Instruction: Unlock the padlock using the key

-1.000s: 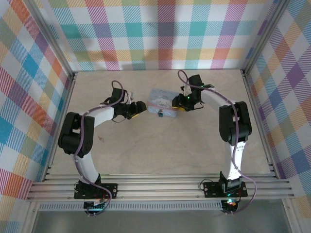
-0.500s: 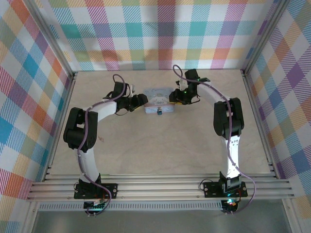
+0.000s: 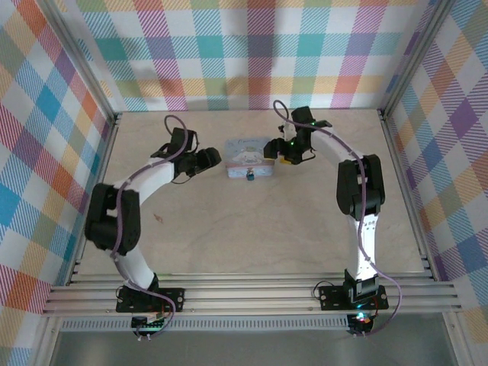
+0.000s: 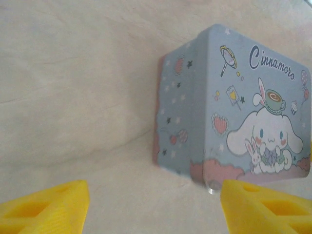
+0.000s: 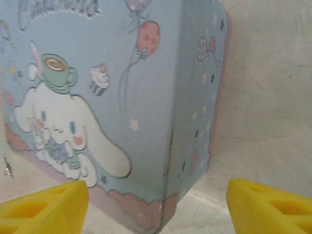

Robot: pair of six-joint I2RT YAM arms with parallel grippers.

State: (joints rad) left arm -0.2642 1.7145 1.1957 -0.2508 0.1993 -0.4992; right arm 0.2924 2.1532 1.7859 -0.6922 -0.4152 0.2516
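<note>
From above, the padlock [image 3: 249, 176] is a tiny thing with a blue body and a darker speck on it. It is too small for us to make out a shackle or a keyhole. It sits at the middle of the near long edge of a pale blue tin [image 3: 248, 156], right against that edge and far smaller than the tin. The tin lies flat on the pale surface [image 3: 252, 229] toward the back, between the two arms. Its lid is printed with a white long-eared cartoon dog, balloons, stars and a pink band along the bottom.

In the left wrist view a small shiny round bit [image 4: 213, 187] peeks out under the pink lower edge of the tin [image 4: 253, 122]. The right wrist view shows a thin metallic glint [image 5: 7, 168] at the left border beside the tin [image 5: 97, 97]. We cannot tell whether either one belongs to the padlock.

The left claw [image 3: 212, 158] sits just beside the tin's left end, its yellow fingers [image 4: 48, 209] spread wide with bare surface [image 4: 73, 73] between them and the tin ahead of them. The right claw [image 3: 272, 152] is close against the tin's right end, its fingers [image 5: 268, 207] also set wide apart and gripping nothing. A corner of the tin lies just ahead of the gap, and we cannot tell whether they touch.
</note>
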